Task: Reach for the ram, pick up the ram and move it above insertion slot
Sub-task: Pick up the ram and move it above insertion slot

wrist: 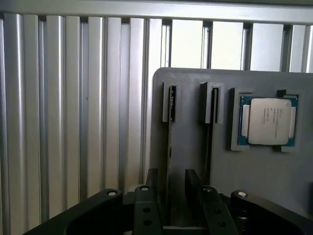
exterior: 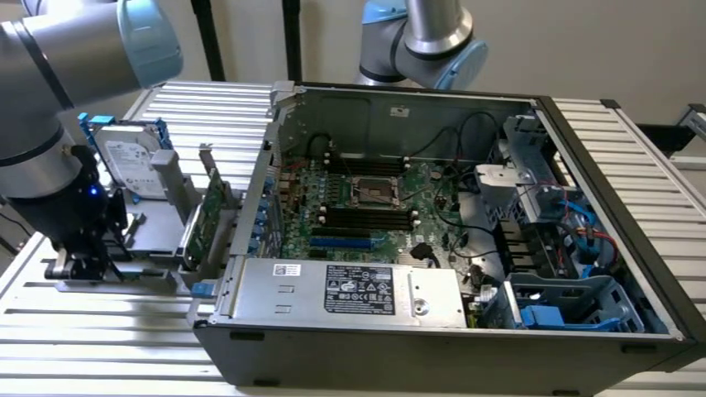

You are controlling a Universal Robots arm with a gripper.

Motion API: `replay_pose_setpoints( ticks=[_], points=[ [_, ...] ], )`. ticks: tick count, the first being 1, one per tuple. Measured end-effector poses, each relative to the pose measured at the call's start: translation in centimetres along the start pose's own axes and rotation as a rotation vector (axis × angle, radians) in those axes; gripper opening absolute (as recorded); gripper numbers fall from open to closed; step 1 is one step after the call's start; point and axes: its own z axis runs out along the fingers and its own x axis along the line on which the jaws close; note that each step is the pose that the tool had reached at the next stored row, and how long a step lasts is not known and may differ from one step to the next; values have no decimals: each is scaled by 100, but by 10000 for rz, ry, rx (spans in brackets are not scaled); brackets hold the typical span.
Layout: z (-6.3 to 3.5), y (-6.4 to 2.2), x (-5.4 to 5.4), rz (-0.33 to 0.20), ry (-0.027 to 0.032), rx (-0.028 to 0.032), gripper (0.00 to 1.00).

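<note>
Gripper (exterior: 79, 263) is seen low over the slatted table (exterior: 111, 331), at 9 o'clock of the open computer case (exterior: 441, 356) in the exterior view. Fingers (wrist: 152, 182) are part open, one set on each side of the ram (wrist: 169, 147). A gap is seen at both faces, so nothing is gripped. The ram is stood on edge in a slot of the grey holder (wrist: 254, 171), outside the case. A processor chip (wrist: 267, 120) is seated in a recess of the same holder. The insertion slot (exterior: 364, 217) is found on the motherboard (exterior: 425, 178) inside the case, at 3 o'clock of the gripper and well apart from it. A hard drive (exterior: 127, 161) is held upright behind the gripper, and an expansion card (exterior: 210, 217) between gripper and case.
</note>
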Motion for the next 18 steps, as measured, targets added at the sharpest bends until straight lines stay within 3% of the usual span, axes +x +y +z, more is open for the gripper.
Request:
replay_pose_setpoints(
  ticks=[12,15,17,18],
  points=[
    [92,3,4,93,1,-1,36],
    [94,3,3,94,0,1,28],
    [94,3,3,94,1,0,16],
    [94,3,3,94,0,0,16]
  ],
)
